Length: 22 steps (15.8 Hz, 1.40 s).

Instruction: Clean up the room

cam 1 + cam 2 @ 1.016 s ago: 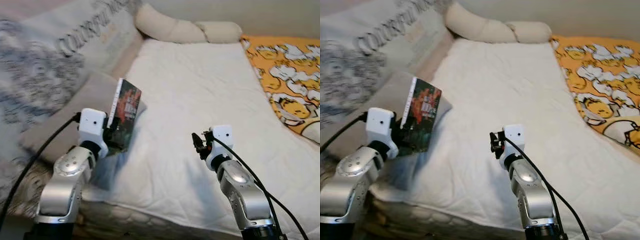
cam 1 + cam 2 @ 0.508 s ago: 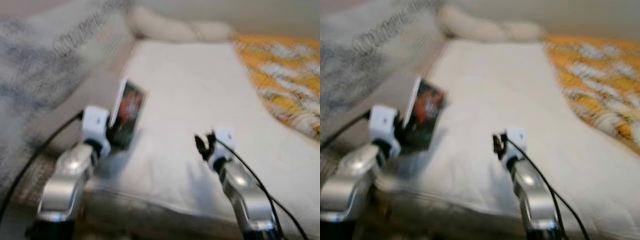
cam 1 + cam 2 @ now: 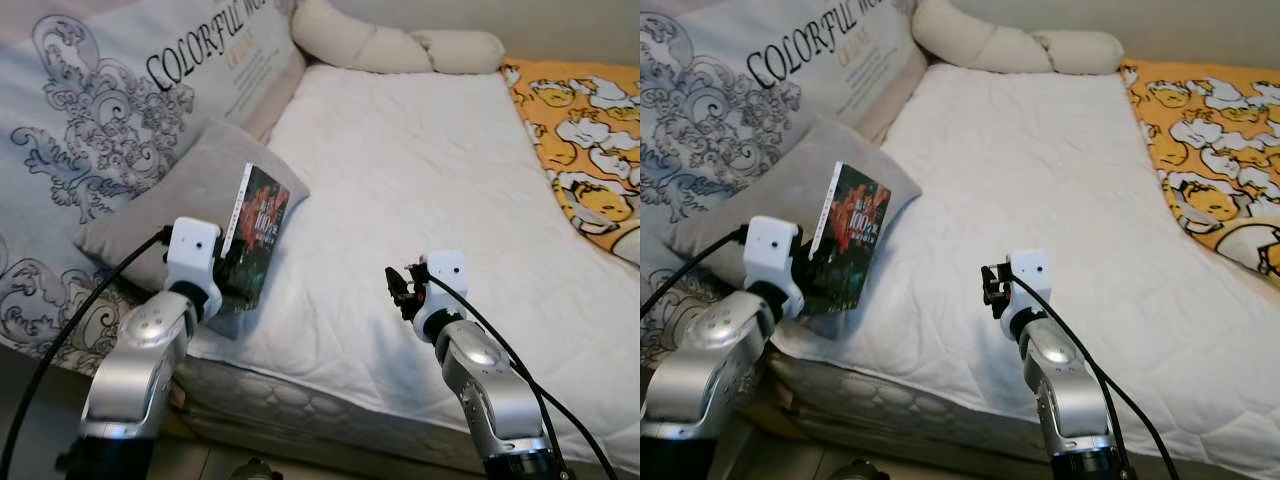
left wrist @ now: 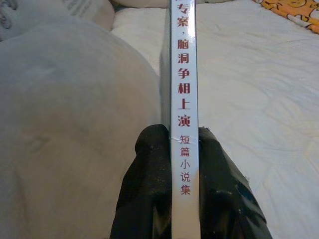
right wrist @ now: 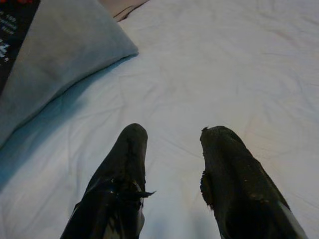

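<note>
Camera shifted; left claw (image 4: pixel 172 172) still clamps book (image 3: pixel 255 235). Wrist view shows spine; right claw (image 5: pixel 169 164) parted, empty.

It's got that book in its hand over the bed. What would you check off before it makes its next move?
1. Book gripped: ok, the left gripper has its jaws shut on the spine.
2. Book held upright above the grey pillow: ok.
3. Right gripper free: ok, jaws open, holding nothing, above the white mattress.
4. Bare mattress beside the pillow for setting down: ok.
5. Where the book belongs: cannot tell.
</note>
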Motion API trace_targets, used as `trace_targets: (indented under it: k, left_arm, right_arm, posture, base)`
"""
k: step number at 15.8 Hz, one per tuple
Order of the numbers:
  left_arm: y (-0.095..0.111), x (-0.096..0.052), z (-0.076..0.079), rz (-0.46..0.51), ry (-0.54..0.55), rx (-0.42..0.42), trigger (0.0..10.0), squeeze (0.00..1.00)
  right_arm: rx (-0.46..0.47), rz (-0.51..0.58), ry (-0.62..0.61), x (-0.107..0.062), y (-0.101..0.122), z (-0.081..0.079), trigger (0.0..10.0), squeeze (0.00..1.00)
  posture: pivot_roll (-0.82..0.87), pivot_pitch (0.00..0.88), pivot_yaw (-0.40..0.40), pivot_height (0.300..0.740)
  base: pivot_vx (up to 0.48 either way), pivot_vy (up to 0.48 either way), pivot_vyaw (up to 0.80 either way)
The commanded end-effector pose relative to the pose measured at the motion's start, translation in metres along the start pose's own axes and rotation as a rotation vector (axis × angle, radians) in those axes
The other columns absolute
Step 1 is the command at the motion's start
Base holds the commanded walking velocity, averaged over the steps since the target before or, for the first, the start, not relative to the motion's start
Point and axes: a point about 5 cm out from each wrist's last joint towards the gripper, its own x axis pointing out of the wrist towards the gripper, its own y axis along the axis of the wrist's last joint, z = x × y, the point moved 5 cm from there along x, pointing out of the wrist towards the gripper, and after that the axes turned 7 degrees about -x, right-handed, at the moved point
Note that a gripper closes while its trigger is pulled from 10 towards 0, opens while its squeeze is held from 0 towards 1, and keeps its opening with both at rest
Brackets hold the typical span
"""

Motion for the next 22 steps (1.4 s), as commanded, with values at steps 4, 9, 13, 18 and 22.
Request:
trace_targets:
  k: [4, 9, 13, 18, 22]
  left_arm:
    - [0.018, 0.028, 0.001, 0.004, -0.128, -0.066, 10.0, 0.00]
    - [0.033, 0.075, 0.017, -0.040, -0.287, -0.253, 10.0, 0.00]
    - [0.024, 0.097, 0.037, -0.096, -0.350, -0.430, 10.0, 0.00]
    - [-0.018, 0.101, 0.041, -0.223, -0.260, -0.414, 10.0, 0.00]
    - [-0.007, 0.106, 0.064, -0.187, -0.332, -0.547, 10.0, 0.00]
  right_arm:
    - [-0.045, 0.051, 0.077, -0.003, 0.018, 0.013, 10.0, 0.00]
    - [-0.173, 0.114, 0.340, -0.027, 0.044, 0.027, 10.0, 0.00]
    - [-0.198, 0.078, 0.462, -0.058, 0.050, 0.036, 10.0, 0.00]
    - [-0.191, -0.034, 0.560, -0.092, 0.034, 0.026, 10.0, 0.00]
    - [-0.176, -0.075, 0.573, -0.108, 0.033, 0.024, 10.0, 0.00]
  posture:
    - [0.00, 0.000, 0.016, 0.740]
    - [-0.08, 0.000, 0.045, 0.740]
    - [-0.15, 0.075, 0.064, 0.740]
    - [-0.21, 0.196, 0.061, 0.740]
    - [-0.25, 0.225, 0.065, 0.740]
  base:
    - [0.000, 0.000, 0.00]
    - [0.000, 0.000, 0.00]
    - [0.000, 0.000, 0.00]
    - [0.000, 0.000, 0.00]
    - [0.000, 0.000, 0.00]
